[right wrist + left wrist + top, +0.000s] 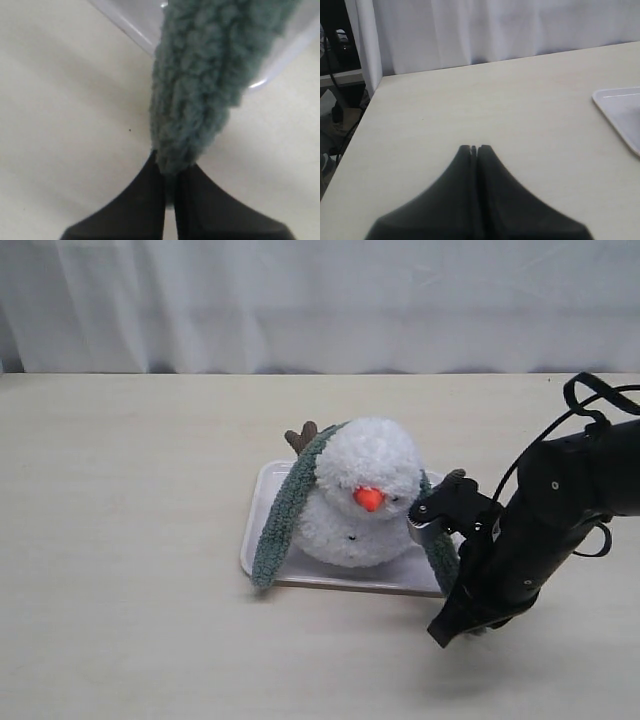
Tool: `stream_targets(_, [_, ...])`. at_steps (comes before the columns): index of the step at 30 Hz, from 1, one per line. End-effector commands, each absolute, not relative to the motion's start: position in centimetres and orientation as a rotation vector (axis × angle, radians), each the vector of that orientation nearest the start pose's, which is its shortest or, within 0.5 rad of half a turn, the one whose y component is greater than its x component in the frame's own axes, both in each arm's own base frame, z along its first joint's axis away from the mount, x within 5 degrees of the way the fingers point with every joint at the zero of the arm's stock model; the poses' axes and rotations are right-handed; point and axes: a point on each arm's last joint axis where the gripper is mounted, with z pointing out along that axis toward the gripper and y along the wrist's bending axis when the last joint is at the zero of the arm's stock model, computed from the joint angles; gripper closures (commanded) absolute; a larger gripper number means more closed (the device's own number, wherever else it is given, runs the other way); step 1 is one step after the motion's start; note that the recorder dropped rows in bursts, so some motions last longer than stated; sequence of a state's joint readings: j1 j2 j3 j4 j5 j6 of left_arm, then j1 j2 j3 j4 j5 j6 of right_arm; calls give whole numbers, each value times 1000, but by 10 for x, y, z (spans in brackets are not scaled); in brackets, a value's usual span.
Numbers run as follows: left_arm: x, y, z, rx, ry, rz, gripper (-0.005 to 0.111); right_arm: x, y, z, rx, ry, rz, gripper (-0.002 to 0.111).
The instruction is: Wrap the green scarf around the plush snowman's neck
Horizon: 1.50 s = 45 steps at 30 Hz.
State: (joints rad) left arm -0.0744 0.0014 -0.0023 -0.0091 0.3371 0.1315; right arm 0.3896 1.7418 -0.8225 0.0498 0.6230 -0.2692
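Bright, even light; soft shadows on the table; the left claw looms dark and blurred.

Right arm is chunky matte black, dotted with tiny pale screws, black cable looping off the top. A boxy block with a silvery edge sits on its side. Left gripper and right gripper are smooth black wedges.

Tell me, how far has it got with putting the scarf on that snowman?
Done: the green scarf is draped behind the plush snowman, an end hanging down each side. In hand: the right pincer is shut on one end. Left: laying that end down at the side and letting go; the front stays bare of scarf.
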Motion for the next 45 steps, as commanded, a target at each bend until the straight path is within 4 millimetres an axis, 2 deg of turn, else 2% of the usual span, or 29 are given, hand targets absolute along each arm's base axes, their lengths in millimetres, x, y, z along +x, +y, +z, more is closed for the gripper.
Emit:
stream_targets(1, [54,-5,184,182,1798,22,107,265,111,142,-918,2839,61,104])
stream_targets(4, [54,-5,184,182,1798,22,107,267,111,144,-933,2806,60,103])
stream_targets(6, [54,-5,184,182,1798,22,107,267,111,145,-937,2800,60,97])
stream_targets(8, [54,-5,184,182,1798,22,107,268,112,145,-936,2796,60,84])
stream_targets(11, [54,-5,184,182,1798,22,107,269,112,148,-939,2805,61,59])
stream_targets(14, [54,-5,184,182,1798,22,107,273,114,155,-947,2819,63,45])
stream_targets(21, [54,-5,184,182,1798,22,107,279,117,181,-947,2879,62,44])
stream_targets(27, [54,-5,184,182,1798,22,107,274,115,208,-982,2808,63,44])
stream_targets(30, [54,-5,184,182,1798,22,107,269,115,231,-962,2742,102,41])
stream_targets(35, [54,-5,184,182,1798,22,107,267,119,285,-831,2503,190,44])
stream_targets(38, [54,-5,184,182,1798,22,107,266,122,311,-722,2338,275,58])
stream_targets(42, [54,-5,184,182,1798,22,107,267,126,321,-779,2202,291,88])
stream_targets(43, [54,-5,184,182,1798,22,107,270,129,320,-792,2174,302,104])
stream_targets(45, [54,-5,184,182,1798,22,107,275,133,315,-808,2156,326,104])
